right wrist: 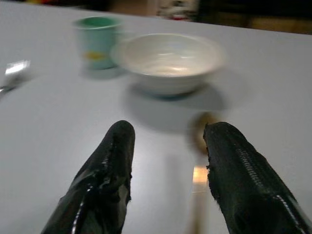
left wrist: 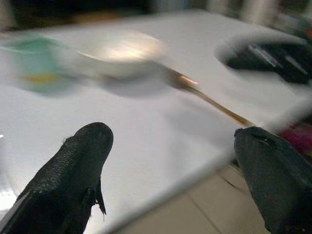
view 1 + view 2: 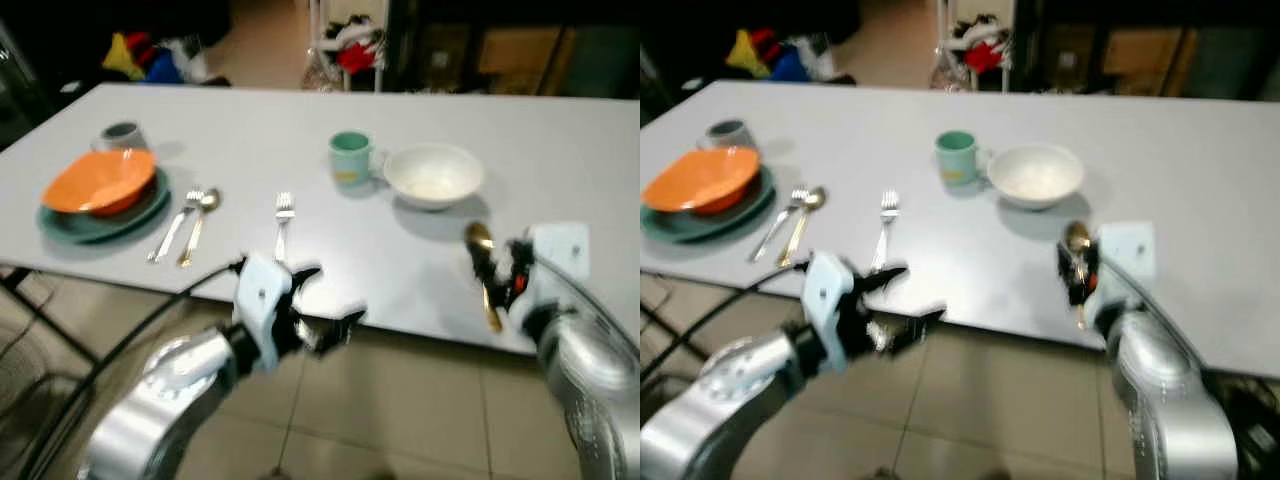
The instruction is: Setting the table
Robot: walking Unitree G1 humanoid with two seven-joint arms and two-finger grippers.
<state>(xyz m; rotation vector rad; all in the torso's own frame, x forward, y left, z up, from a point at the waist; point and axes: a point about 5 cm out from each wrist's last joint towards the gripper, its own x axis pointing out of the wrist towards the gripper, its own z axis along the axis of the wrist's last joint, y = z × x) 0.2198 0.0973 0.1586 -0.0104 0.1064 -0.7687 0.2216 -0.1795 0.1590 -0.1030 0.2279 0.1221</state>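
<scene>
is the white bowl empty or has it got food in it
Empty: the white bowl stands upright beside the green mug, and the right wrist view shows only bare glazed inside.

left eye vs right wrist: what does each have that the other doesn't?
Left eye alone: orange bowl on a green plate, grey cup, the fork-and-spoon pair beside them, and the open left gripper off the table's near edge. Right wrist alone: a close look between the right gripper's fingers, apart over the gold spoon. Both: green mug, white bowl, gold spoon, table.
</scene>
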